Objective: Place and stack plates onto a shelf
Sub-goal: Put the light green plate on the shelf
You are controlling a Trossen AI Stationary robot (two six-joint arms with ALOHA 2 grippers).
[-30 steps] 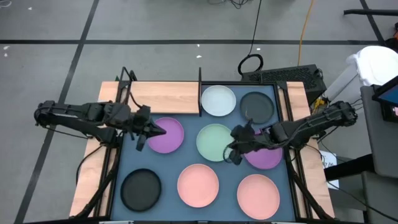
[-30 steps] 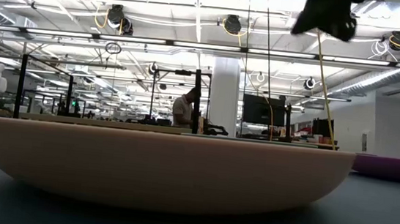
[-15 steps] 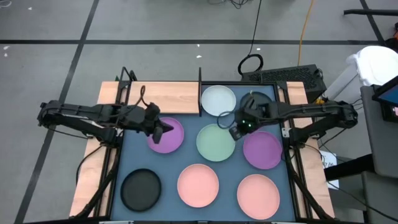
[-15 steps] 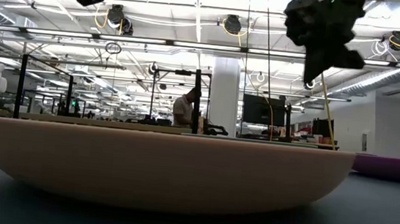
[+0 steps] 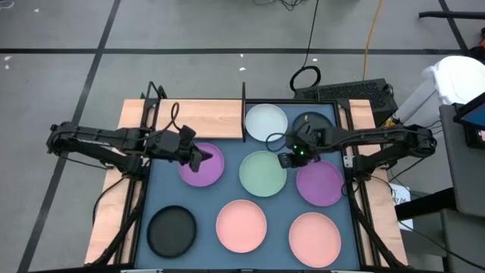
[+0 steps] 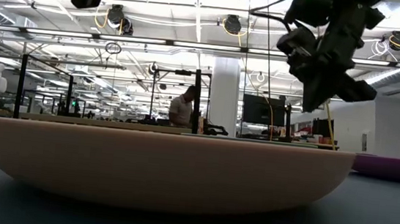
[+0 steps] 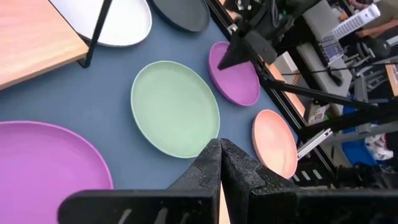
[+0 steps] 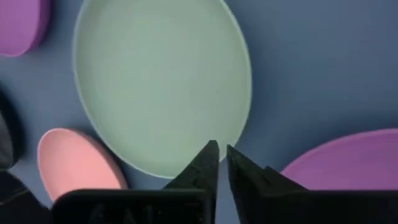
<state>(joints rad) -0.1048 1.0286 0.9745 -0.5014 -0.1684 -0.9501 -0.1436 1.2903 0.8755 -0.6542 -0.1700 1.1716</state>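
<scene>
Several plates lie flat on the blue-grey mat (image 5: 227, 189): purple (image 5: 198, 171), pale green (image 5: 261, 176), whitish (image 5: 266, 123), black (image 5: 318, 136), purple (image 5: 319, 184), two salmon pink (image 5: 241, 225) (image 5: 314, 238) and black (image 5: 171, 231). The light-wood shelf (image 5: 201, 119) sits at the far left. My left gripper (image 5: 206, 158) (image 7: 219, 149) hovers shut above the left purple plate's far right part. My right gripper (image 5: 282, 160) (image 8: 220, 152) hangs over the green plate's (image 8: 161, 87) rim nearest the right purple plate (image 8: 348, 162). A narrow gap shows between its fingertips, and nothing is in it.
A thin black post (image 5: 244, 110) stands at the shelf's right end, beside the whitish plate. In the low view a pink plate (image 6: 158, 167) fills the foreground and both grippers hang well above the table. A keyboard (image 5: 348, 92) and a tall white object (image 5: 455, 80) lie beyond the table's right.
My right gripper has swung from above the right purple plate toward the far edge, sinking and rolling. It has ended over the green plate's rim. My left gripper has shifted a little to the right over the left purple plate, sunk slightly and rolled. No plate has moved.
</scene>
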